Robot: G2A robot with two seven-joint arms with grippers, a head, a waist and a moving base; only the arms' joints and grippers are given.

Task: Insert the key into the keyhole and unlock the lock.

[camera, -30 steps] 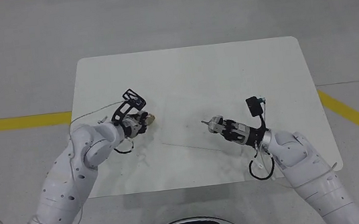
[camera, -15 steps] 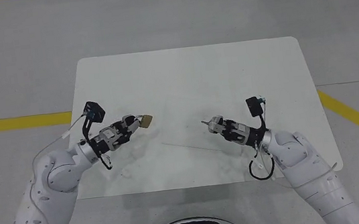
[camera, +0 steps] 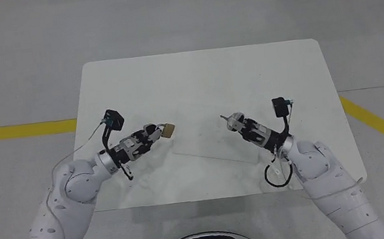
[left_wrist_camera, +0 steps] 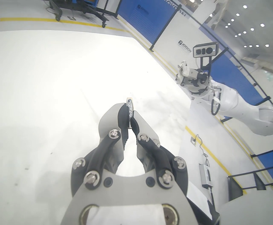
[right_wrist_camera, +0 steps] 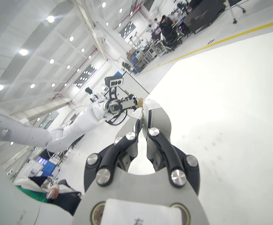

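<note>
Your top camera sits above the arms and looks straight down, far enough off to take in the whole table [camera: 201,75]. Your left wrist camera rides close behind the left gripper [left_wrist_camera: 129,114] and faces forward across the table. The right wrist camera sits likewise behind the right gripper [right_wrist_camera: 142,117]. The two face each other, so each catches the opposite gripper farther off. All three views share the mid-table stretch where the left gripper clamps the lock [camera: 168,130] and the right the key [camera: 223,118].

Bright overhead light, soft faint shadows
</note>
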